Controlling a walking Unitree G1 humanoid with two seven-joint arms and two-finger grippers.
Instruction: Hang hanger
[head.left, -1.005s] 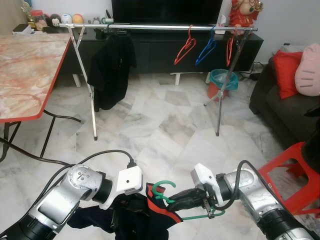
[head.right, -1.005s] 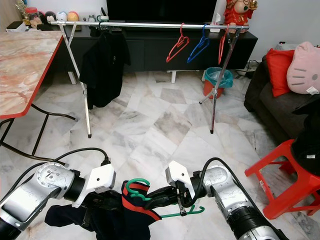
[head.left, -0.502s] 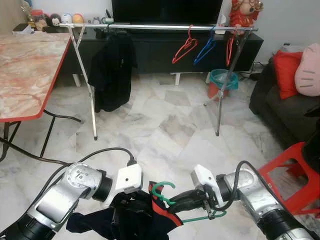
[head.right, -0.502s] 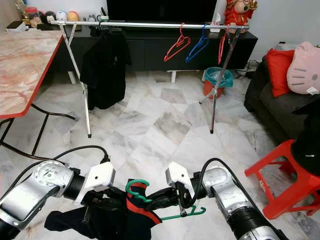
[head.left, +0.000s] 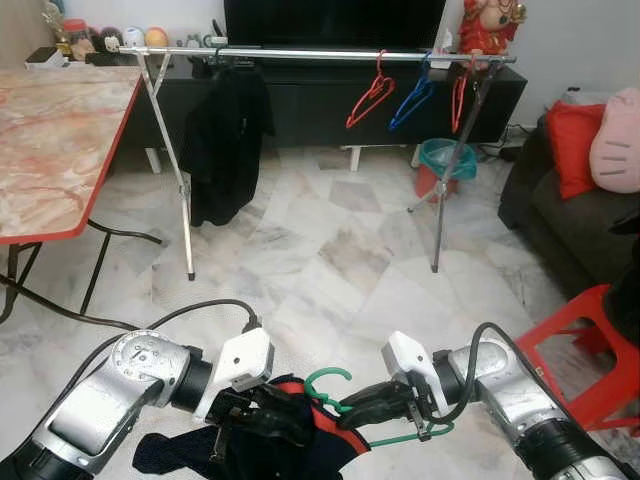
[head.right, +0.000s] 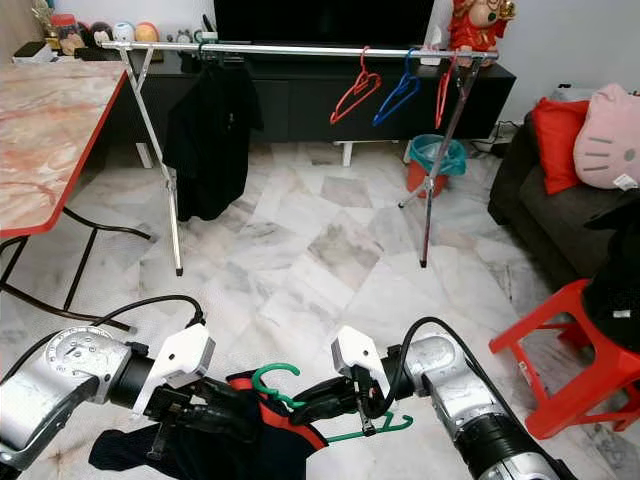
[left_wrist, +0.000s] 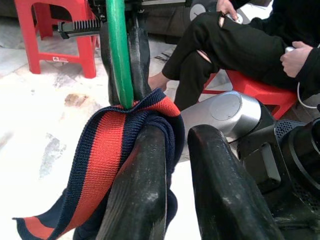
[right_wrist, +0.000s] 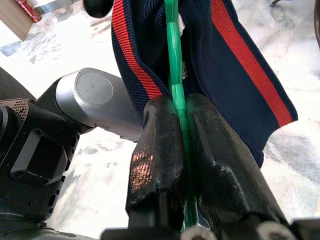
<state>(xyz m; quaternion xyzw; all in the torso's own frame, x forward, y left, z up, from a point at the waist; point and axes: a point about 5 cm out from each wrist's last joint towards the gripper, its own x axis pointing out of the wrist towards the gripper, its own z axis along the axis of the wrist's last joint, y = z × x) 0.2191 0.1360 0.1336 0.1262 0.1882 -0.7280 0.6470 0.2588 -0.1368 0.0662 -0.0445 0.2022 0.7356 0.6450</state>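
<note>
— Since a second ago the left tool (head.left: 262, 420) has risen a little and pushed in further under the shirt (head.left: 290, 440), and the collar now sits bunched over its fingers. Does that match what you see?

— Yes. In the left wrist view the navy and red striped collar (left_wrist: 115, 145) is draped over one black finger (left_wrist: 135, 190), with the other finger just beside it and a narrow gap between them. I think it does not have the cloth pinched, but the fold hides the contact, so I would not swear to it.

— And the right tool (head.left: 372, 405)?

— Clamped tight on the green hanger (head.left: 345, 400). The right wrist view shows both fingers (right_wrist: 155, 145) pressed against the thin green bar (right_wrist: 175, 95), with the shirt hanging off it beyond the tips.

— Where is the hanger itself?

— Low in front of the robot, between the two arms, over the marble floor (head.left: 330, 250). Its hook (head.left: 325, 378) curls up just beside the left tool, and the lower bar runs under the right tool.

— The rail?

— The clothes rack (head.left: 330, 52) stands well apart, across the floor by the TV cabinet (head.left: 300, 100). A black garment (head.left: 225, 140) hangs near its left end, with two red hangers (head.left: 371, 95) and a blue hanger (head.left: 412, 95) toward its right end. The marble worktop (head.left: 50, 140) is off to the left, a red stool (head.left: 590, 340) to the right.
</note>
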